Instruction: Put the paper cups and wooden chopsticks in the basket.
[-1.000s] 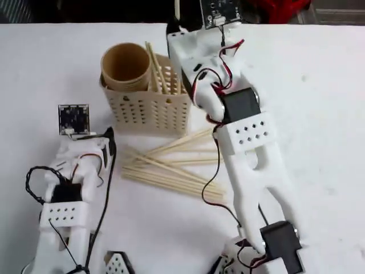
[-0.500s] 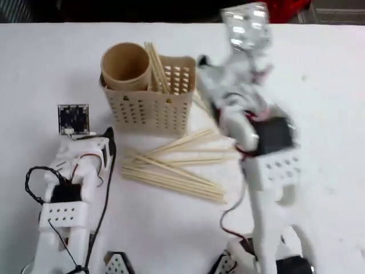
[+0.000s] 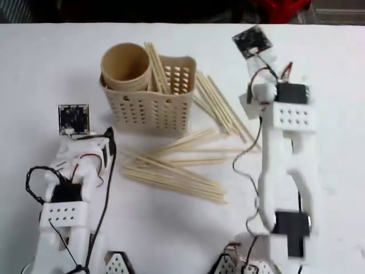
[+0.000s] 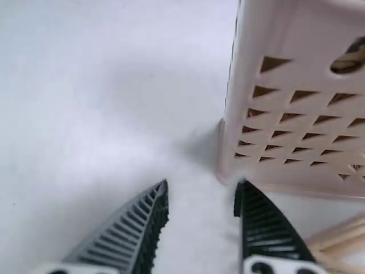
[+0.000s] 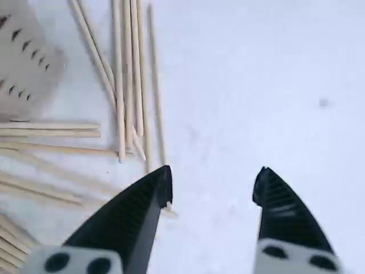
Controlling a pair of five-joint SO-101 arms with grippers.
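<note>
Stacked paper cups (image 3: pixel 125 64) stand in the left end of the basket (image 3: pixel 149 109), with a few wooden chopsticks (image 3: pixel 156 65) upright beside them. On the worktop (image 3: pixel 325 51), a loose fan (image 3: pixel 171 171) of chopsticks lies in front of the basket and a bundle (image 3: pixel 223 109) lies along its right wall. The left tool (image 4: pixel 202 185), parted and empty, sits near the basket's bottom corner. The right tool (image 5: pixel 215 170), wide open and empty, hangs over bare worktop just beside the bundle's ends.
</note>
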